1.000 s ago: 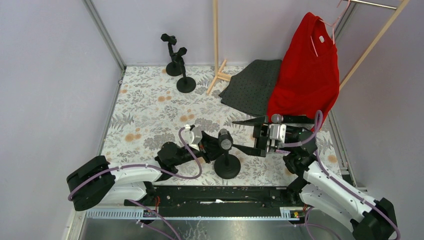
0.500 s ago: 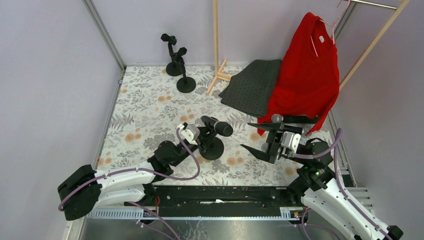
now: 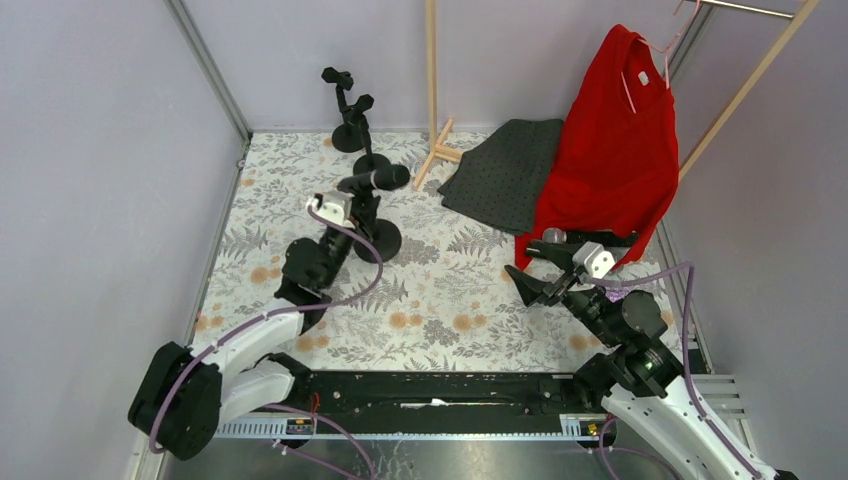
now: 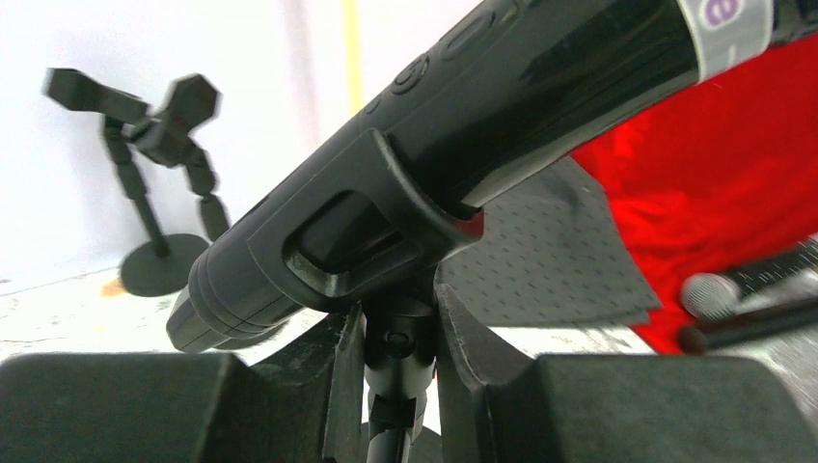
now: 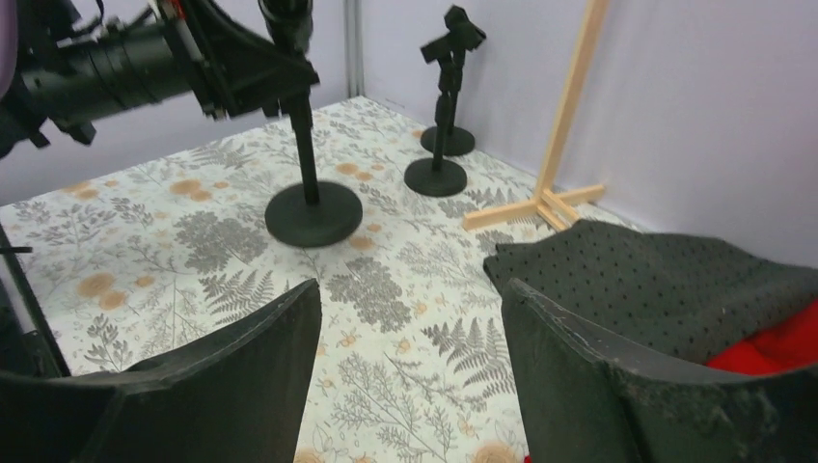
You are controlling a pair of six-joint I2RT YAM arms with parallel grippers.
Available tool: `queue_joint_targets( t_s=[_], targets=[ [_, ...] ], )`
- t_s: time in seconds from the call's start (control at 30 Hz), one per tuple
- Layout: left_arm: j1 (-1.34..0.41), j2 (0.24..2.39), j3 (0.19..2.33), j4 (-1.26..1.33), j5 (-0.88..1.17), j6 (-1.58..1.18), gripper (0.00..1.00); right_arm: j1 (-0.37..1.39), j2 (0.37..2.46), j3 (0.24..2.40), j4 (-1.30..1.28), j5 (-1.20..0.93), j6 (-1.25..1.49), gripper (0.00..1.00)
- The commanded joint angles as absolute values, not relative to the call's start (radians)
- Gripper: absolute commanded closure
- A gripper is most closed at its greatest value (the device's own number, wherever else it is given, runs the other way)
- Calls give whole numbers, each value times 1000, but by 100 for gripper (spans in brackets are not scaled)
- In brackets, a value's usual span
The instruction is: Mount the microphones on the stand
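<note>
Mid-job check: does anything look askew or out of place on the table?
Nothing is spilled or broken. The black microphone is clipped into the stand near its tail end, so most of it overhangs. The left gripper clamps the post. A second microphone lies loose by the red shirt.

black mic (image 4: 540, 87) sits tilted in the clip (image 4: 367, 241) of a stand (image 4: 391, 395) | gripper (image 4: 394, 328) pinches the stand's post just under the clip | two other stands (image 4: 159, 270) far back on the left | red shirt (image 4: 733, 193), dark mat (image 4: 550, 265), second mic (image 4: 709, 294) on the right
</note>
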State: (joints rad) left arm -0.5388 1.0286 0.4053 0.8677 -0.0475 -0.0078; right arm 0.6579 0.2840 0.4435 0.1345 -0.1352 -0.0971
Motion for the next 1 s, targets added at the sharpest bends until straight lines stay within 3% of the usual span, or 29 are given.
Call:
queue_joint_targets(
  t_s=[0.0, 0.4, 0.73, 0.97],
  targets=[
    [-421, 1084, 540, 1087, 37, -58, 100, 654, 252, 422, 64, -33, -67, 25],
    [-63, 1380, 743, 1315, 297, -292, 100, 653, 230, 420, -80, 56, -105, 25],
    [97, 1657, 776, 1530, 414, -353, 100, 653, 189, 404, -140, 113, -136, 24],
    [138, 1695, 787, 1434, 462, -230, 100, 653, 207, 404, -151, 78, -136, 24]
  ],
)
